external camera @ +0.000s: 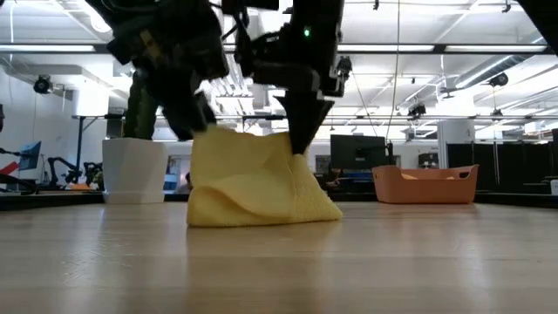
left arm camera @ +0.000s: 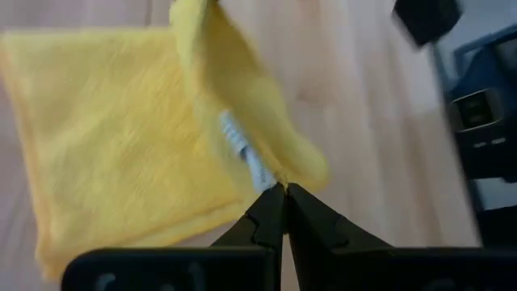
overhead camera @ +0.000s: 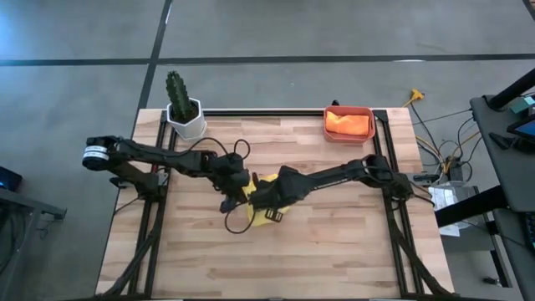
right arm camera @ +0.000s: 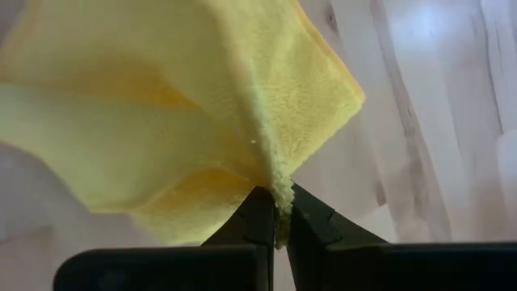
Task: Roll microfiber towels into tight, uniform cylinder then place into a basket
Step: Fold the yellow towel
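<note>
step: folding the yellow towel (external camera: 257, 179) — not rolled yet | left claw (left arm camera: 281, 192) and right claw (right arm camera: 277, 212) both pinched on its lifted edges, mid-counter (overhead camera: 334, 251) | orange towel (overhead camera: 349, 123) in basket (overhead camera: 370, 109) | next: lay flat, roll tight

Yellow towel (overhead camera: 266, 216) mostly hidden under both arms from above — cactus (external camera: 138, 109) partly behind left arm.

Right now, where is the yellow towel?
In the high view the yellow towel sits near the table's middle, pinched by the left claw and the right claw; the low view shows its upper edge lifted, its bottom on the wood.
</note>
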Tool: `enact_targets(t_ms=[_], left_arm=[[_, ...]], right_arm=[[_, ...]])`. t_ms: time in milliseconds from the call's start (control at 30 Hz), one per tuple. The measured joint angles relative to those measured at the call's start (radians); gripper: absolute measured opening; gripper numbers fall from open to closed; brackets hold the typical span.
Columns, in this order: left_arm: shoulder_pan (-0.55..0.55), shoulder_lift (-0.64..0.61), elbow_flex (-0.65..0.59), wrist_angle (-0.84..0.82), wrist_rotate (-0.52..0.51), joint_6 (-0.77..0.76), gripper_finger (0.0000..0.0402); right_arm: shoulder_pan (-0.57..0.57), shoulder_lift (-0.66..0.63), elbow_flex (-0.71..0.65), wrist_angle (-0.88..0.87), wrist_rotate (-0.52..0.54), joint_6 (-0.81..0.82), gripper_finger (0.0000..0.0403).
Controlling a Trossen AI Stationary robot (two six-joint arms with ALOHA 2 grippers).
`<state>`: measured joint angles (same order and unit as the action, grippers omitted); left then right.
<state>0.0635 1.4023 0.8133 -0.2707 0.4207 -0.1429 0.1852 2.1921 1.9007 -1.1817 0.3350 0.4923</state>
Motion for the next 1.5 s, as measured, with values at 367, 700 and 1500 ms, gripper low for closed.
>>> enact_targets(t_ms=[367,700,1500], left_arm=[[-0.005,0.021,-0.091,0.081,-0.112,-0.015,0.0],[-0.006,0.021,-0.091,0.095,-0.222,0.023,0.0004],[-0.027,0.02,-0.098,0.102,-0.248,-0.034,0.0201]], right_arm=[[-0.046,0.0,-0.133,0.12,-0.048,-0.018,0.0013],[-0.062,0.0,-0.209,0.176,-0.05,-0.018,0.0013],[-0.127,0.0,-0.227,0.253,-0.059,-0.115,0.0035]])
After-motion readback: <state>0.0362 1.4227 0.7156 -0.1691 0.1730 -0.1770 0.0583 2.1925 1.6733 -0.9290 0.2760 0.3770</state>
